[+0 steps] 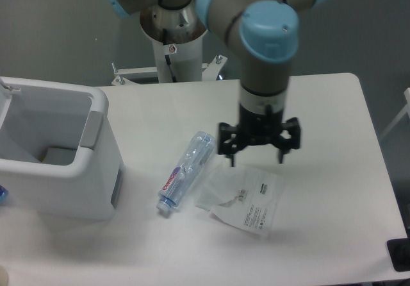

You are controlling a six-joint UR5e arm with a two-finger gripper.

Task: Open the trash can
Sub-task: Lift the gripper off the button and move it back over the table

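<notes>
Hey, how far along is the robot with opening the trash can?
It looks done: the trash can at the table's left shows an open top with its hollow inside visible and no lid across it. Nothing is in hand; the pincer hangs open and empty above a clear plastic bag, apart from the can. A plastic bottle lies between them. Nothing of the opening seems left.

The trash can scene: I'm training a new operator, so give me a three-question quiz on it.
1. True or false: the trash can is open at the top.
2. What lies directly beside the plastic bottle? A) a clear bag with a printed label B) a spoon C) a cup
3. Fill in: the tool hangs above the ____ with fingers spread, holding nothing.

Key: 1 true, the inside is visible; 2 A; 3 bag.
</notes>
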